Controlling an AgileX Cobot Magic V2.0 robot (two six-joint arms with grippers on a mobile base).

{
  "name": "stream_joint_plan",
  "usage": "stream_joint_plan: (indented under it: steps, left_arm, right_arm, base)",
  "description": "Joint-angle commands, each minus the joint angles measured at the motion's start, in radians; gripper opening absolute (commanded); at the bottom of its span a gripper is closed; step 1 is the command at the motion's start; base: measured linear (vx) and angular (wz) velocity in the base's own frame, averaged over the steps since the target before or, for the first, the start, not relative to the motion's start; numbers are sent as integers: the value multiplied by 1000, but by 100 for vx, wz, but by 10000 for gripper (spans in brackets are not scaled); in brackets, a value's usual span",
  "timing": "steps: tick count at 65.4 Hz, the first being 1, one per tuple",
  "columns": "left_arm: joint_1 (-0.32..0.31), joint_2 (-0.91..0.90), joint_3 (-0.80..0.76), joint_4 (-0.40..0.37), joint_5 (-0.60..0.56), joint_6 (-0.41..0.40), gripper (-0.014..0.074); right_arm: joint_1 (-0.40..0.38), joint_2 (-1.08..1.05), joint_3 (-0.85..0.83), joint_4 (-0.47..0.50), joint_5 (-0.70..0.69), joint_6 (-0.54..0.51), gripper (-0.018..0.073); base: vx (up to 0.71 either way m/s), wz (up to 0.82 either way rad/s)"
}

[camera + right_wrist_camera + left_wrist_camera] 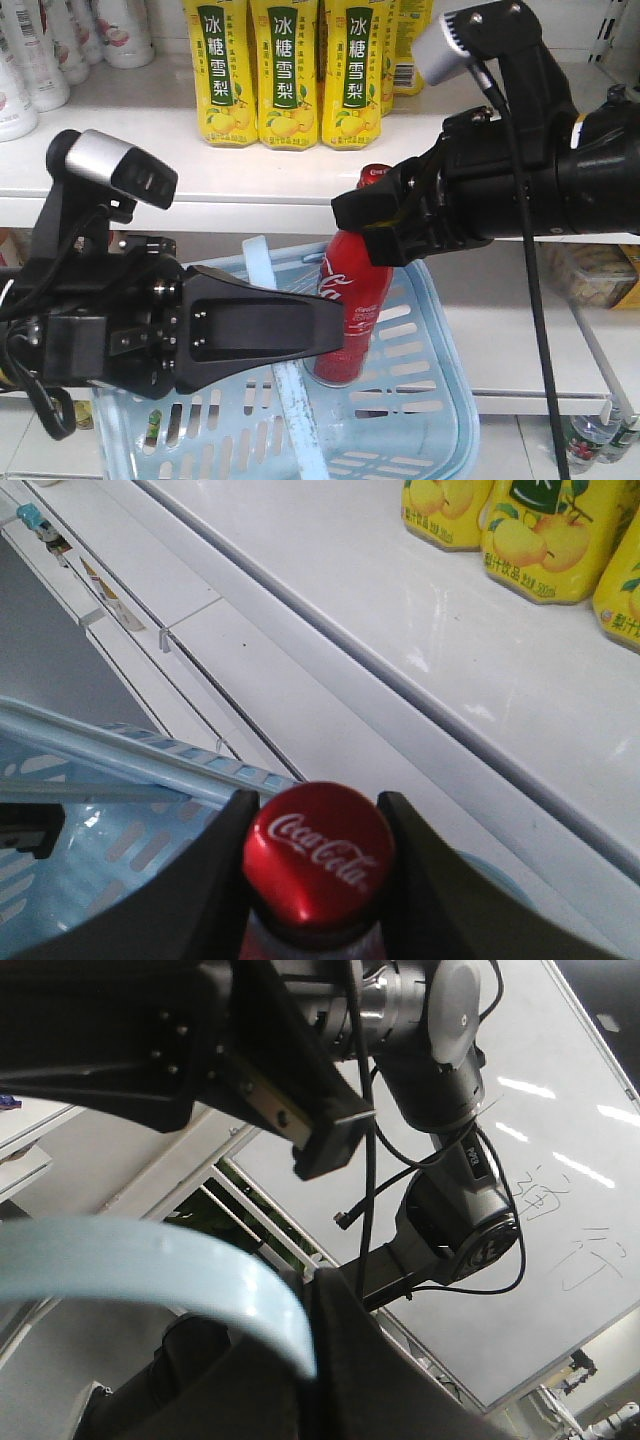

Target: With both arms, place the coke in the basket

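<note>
Front view first: the right tool (385,225) is clamped on the neck of the Coca-Cola bottle (348,310), which stands upright inside the pale blue basket (440,410), toward its 12 o'clock wall. Can't tell if the base is down on the basket floor or hanging just off it. If it lets go while the bottle is hanging, a tall skinny bottle like that could easily tip and roll. The left tool (335,330) sits at 9 o'clock of the bottle, right up against it from this angle, with the basket handle (280,330) running behind it. If that arm shifts, the basket could tilt or the jaw could bump the bottle.

Left wrist view: the pale blue handle passes into the jaws' dark mass, so they look closed on it. If they open, that handle could slide off.

Right wrist view: red cap (318,852) snug between both dark fingers (215,880), yellow pear drink bottles (545,535) on the shelf (400,660) at 1 o'clock.
</note>
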Motion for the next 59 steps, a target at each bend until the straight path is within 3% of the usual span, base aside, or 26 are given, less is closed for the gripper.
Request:
stream_joint_plan:
  steps: [1, 7, 16, 21, 30, 37, 51, 59]
  left_arm:
    - [-4, -23, -26, -90, -197, 2, -6]
    - [-4, -23, -26, -90, -197, 2, -6]
    - [-4, -23, -26, -90, -197, 2, -6]
    - [-4, -23, -26, -90, -197, 2, -6]
    - [-4, -23, -26, -90, -197, 2, -6]
    - [-4, -23, -26, -90, -197, 2, -6]
    - [-4, -23, -26, -90, -197, 2, -6]
    - [-4, -23, -26, -90, -197, 2, -6]
  right_arm:
    - [0, -26, -36, 54, -75, -10, 277]
    - [0, -26, -36, 54, -75, -9, 414]
    - [0, -26, -36, 55, -73, -9, 545]
    - [-1, -26, -36, 55, -70, -9, 578]
    - [-3, -40, -36, 20, -57, -7, 558]
    - [-3, -82, -36, -71, -48, 39, 452]
    - [-3, -204, -36, -369, 31, 193, -1]
    - [-3, -288, 26, -457, 46, 247, -10]
  base:
    - [0, 0]
    - [0, 0]
    - [0, 0]
    - [0, 0]
    - [0, 0]
    - [0, 0]
    - [0, 0]
    - [0, 0]
